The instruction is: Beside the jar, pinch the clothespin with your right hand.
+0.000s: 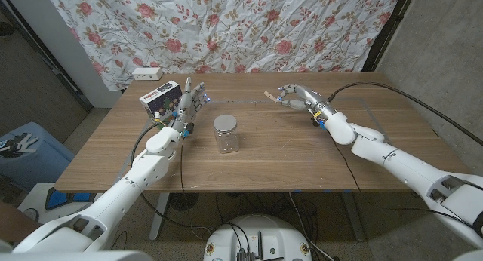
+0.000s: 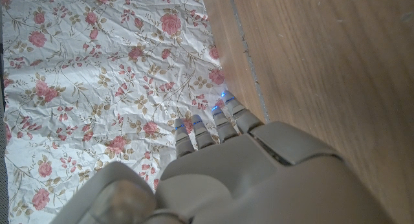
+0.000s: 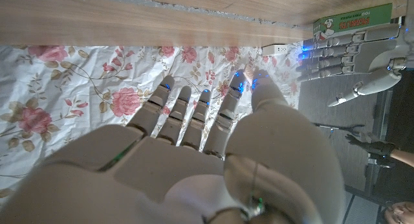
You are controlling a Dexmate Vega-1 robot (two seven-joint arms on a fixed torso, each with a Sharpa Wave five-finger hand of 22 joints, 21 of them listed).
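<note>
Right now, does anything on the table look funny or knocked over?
Nothing looks spilled or broken. The jar stands upright mid-table. One oddity: the clothespin is not beside the jar but in the air above the table, at the right hand's fingertips. The left hand stands open by a colourful box.

Wooden table (image 1: 264, 167) before a crumpled floral cloth (image 1: 226, 27); grey wall (image 1: 445, 35) right, grey floor (image 1: 98, 121) left.
</note>
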